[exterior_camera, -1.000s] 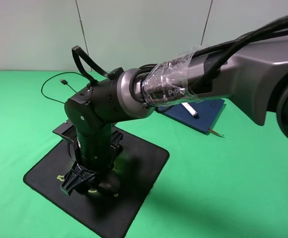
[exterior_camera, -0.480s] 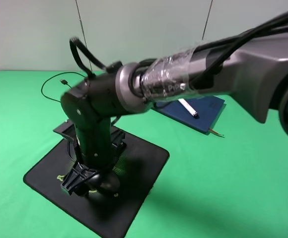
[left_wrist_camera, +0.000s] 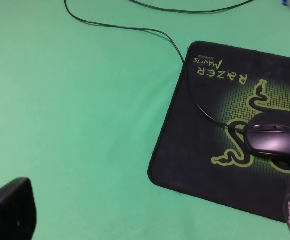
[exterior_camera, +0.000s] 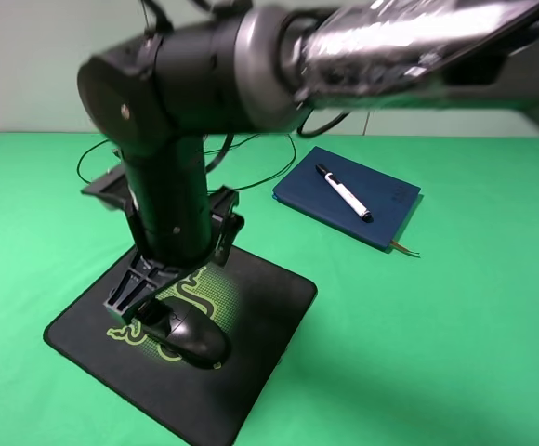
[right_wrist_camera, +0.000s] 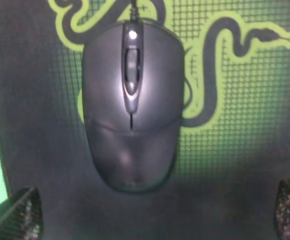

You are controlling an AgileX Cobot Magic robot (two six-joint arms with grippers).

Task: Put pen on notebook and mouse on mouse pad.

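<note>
The right gripper (exterior_camera: pixel 144 295) hangs over the mouse pad (exterior_camera: pixel 260 321) with its jaws spread wide and nothing between them. The mouse (right_wrist_camera: pixel 131 102) lies on the pad's green snake logo (right_wrist_camera: pixel 220 75) just below the fingertips (right_wrist_camera: pixel 16 212), apart from them, with its cable (left_wrist_camera: pixel 135 27) trailing off the pad's edge across the green table (exterior_camera: pixel 455 334). Well beyond the gripper, the pen (exterior_camera: pixel 345 194) rests on the notebook (exterior_camera: pixel 390 197). The left gripper (left_wrist_camera: pixel 150 220) is spread wide and empty, off to the side of the pad over bare cloth.
</note>
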